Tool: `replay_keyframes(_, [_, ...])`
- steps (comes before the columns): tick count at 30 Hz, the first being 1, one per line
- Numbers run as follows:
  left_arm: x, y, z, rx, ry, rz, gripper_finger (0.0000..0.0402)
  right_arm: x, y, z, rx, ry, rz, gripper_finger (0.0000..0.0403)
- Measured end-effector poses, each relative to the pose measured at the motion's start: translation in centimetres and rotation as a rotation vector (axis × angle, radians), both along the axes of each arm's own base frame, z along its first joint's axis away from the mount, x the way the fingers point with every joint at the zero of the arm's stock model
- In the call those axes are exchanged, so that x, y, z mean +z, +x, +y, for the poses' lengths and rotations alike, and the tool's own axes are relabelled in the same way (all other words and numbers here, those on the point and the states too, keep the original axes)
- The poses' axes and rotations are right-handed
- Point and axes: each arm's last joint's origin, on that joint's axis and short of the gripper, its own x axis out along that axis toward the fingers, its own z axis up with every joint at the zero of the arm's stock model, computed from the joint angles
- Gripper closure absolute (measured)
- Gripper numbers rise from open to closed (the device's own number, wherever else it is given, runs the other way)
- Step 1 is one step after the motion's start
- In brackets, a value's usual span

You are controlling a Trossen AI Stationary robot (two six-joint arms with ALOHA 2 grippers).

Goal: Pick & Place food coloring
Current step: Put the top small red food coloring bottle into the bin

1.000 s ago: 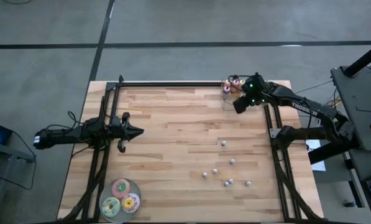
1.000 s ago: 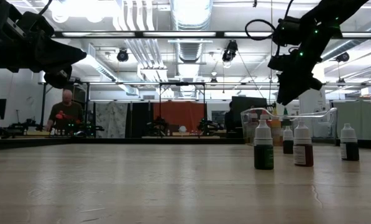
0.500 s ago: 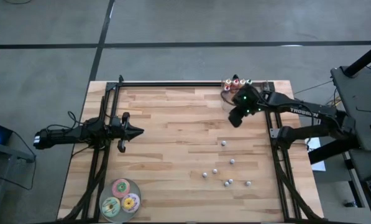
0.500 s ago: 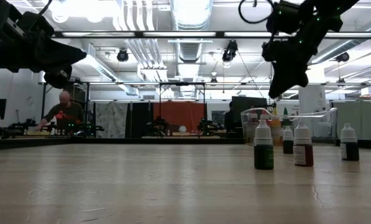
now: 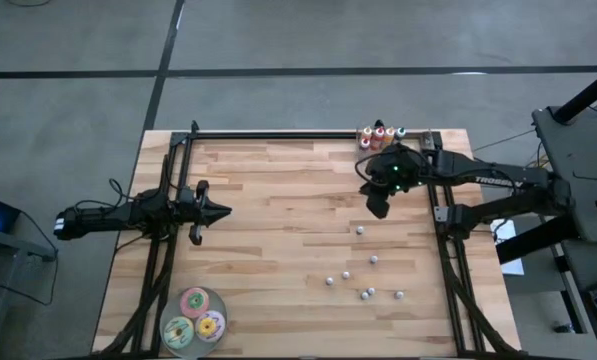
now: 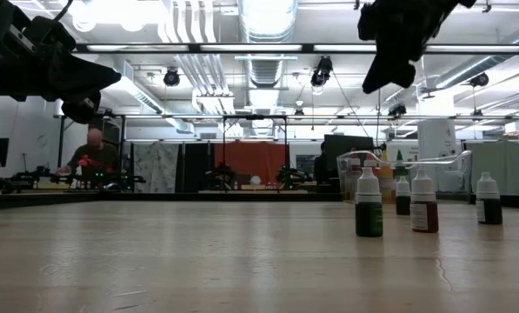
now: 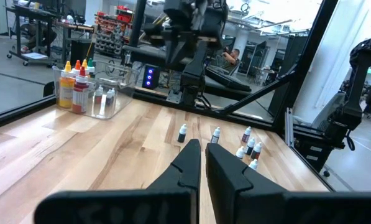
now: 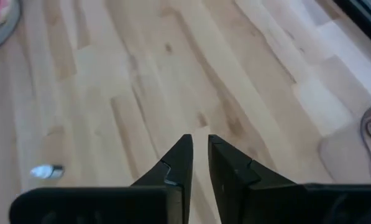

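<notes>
Nearer right hand; bottles (image 7: 246, 144) upright

Bright ceiling lamps glare; right wrist view is blurred.

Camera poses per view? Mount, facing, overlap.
High: overhead, straight down on the table; both arms show, left gripper, right gripper.
Low: table height, facing the room; loose bottles close, both arms overhead.
Left wrist: past own fingers toward bottles and the right arm.
Right wrist: own fingers, down at bare wood.
Shared: high, low, left wrist see the loose bottles.
</notes>
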Motion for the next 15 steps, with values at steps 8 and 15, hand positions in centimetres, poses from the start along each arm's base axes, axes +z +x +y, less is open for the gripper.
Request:
replay_keyframes(8, [0.0, 0.0, 0.0, 0.000, 0.000, 0.000, 0.0402, 1.5, -0.2, 2.0, 0.084, 0.012, 0.049, 0.0360])
replay_keyframes(15, [0.0, 0.0, 0.0, 0.000, 0.000, 0.000, 0.0402, 2.3, -0.6, 3.5, 0.153, 0.018, 0.091, 0.0359])
